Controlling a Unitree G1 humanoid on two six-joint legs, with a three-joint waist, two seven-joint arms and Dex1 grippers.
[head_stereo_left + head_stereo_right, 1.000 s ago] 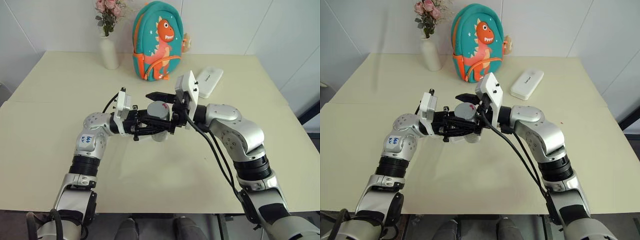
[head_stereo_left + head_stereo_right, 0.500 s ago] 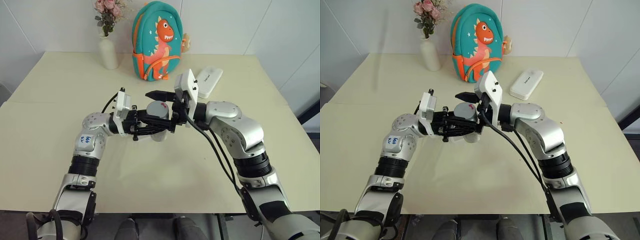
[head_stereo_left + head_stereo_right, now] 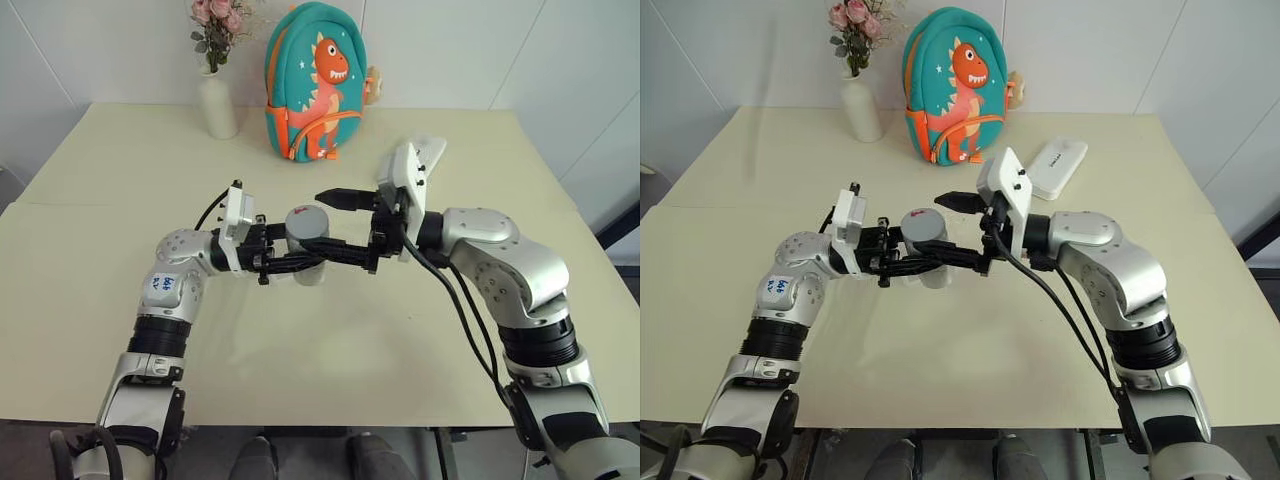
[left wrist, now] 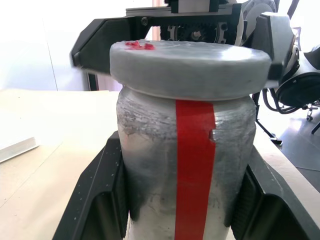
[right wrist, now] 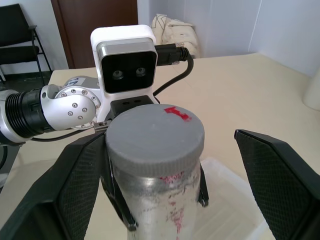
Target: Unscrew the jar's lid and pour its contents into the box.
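lid still on, right gripper backed off and open

head views: my left gripper (image 3: 300, 262) is clamped on the jar (image 3: 308, 250), holding it upright well above the table (image 3: 120, 250). the lid (image 3: 307, 219) sits on top, apparently still screwed down. my right gripper (image 3: 337, 225) points at it from the opposite side, jaws spread; the upper finger is level with the lid and beside it, the lower one reaches in by the jar body. a second ago those fingers straddled the lid; now the right arm has slid away to its own side and the lid stands free. the jar and left arm have hardly moved. beyond the grippers stand a vase (image 3: 217, 100), a dinosaur backpack (image 3: 312, 85) and a white case (image 3: 425, 160).

left wrist view: the jar fills the space between my two fingers (image 4: 107, 200), red label facing the camera, lid a little skewed on the neck. i can't see any contents through the wall.

right wrist view: the lid lies between my open fingers (image 5: 75, 195) but nearer one than the other. the clear box (image 5: 227, 205) shows behind the jar, to its right.

risks: if i close off-centre like this, one pad lands first and shoves the jar sideways in the left grip, or pinches only the lid's edge and slips when twisting. once it's loose, a tilted jar could spill past the box.
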